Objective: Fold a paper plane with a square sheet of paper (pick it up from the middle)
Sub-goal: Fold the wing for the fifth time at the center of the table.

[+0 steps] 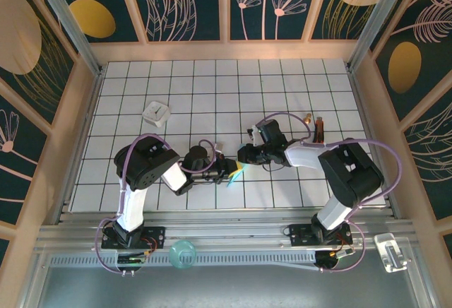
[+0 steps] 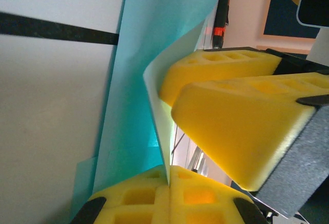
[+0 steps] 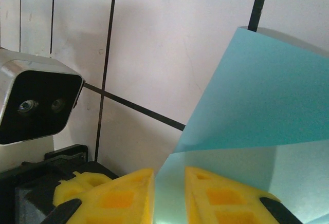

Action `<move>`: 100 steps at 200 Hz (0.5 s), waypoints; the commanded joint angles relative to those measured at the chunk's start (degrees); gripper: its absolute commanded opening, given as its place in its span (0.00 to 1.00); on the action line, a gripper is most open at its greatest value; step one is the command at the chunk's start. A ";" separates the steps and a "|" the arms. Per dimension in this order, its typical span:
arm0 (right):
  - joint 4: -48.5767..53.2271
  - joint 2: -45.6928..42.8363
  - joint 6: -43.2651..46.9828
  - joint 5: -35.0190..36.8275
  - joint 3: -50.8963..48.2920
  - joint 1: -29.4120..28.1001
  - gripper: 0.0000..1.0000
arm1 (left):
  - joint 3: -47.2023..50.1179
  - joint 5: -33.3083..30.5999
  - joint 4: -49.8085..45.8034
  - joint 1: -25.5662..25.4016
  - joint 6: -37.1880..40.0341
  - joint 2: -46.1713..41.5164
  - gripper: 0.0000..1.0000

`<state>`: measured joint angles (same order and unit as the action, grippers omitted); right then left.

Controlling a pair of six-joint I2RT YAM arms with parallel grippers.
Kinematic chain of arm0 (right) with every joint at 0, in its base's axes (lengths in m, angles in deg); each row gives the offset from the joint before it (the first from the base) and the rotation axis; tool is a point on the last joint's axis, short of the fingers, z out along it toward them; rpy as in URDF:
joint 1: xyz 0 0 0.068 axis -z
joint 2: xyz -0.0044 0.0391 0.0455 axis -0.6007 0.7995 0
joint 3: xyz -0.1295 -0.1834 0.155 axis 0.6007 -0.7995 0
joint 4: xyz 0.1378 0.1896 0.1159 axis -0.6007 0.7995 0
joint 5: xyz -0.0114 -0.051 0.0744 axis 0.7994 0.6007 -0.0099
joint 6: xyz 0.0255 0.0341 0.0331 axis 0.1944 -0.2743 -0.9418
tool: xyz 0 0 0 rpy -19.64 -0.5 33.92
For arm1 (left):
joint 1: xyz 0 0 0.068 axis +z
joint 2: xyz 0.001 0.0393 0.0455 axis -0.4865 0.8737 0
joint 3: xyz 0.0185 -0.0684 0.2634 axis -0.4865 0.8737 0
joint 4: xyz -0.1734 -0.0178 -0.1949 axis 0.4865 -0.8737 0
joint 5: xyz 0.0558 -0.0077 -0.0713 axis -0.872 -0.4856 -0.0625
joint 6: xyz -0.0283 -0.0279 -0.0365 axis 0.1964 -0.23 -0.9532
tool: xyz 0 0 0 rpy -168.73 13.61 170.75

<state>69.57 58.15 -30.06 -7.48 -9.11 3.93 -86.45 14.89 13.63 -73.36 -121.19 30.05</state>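
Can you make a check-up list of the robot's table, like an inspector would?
Surface: white table with dark grid lines.
Job's things: blue paper, bent over on itself between the two grippers; no plane shape yet.
Clutter: white square block at the far left; small dark stick at the right.
Grippers: left gripper shut on the paper's edge; right gripper has its jaws a little apart, with paper between them.
Cables: purple cables loop over both arms.
Surroundings: walls with flower pictures in pale frames.

left tool pinched tight, right tool slightly parted, tips facing, nearly touching
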 commanded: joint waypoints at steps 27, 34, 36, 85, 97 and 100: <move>-1.80 2.00 1.48 0.13 -0.46 0.30 0.22 | 2.91 -1.64 -6.56 -0.02 -1.18 3.42 0.00; -1.96 2.26 1.58 0.13 -0.46 0.31 0.22 | 2.97 -1.76 -6.51 -0.04 -1.29 3.44 0.00; -2.03 2.30 1.61 0.13 -0.46 0.41 0.22 | 3.01 -1.74 -6.50 -0.05 -1.34 3.46 0.00; -2.92 4.52 2.35 -0.04 -0.19 0.43 0.22 | 3.41 -2.09 -7.35 -0.04 -1.78 3.59 0.00; -2.88 4.89 2.44 0.04 -0.42 0.47 0.22 | 3.45 -2.09 -7.81 -0.02 -1.65 3.39 0.00; -2.88 4.93 2.44 0.12 -0.52 0.47 0.22 | 3.46 -2.16 -7.81 0.00 -1.65 3.33 0.00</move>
<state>66.88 60.94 -29.36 -7.94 -9.11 3.99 -85.86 13.63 14.64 -73.36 -121.99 30.16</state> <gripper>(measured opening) 0.217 0.061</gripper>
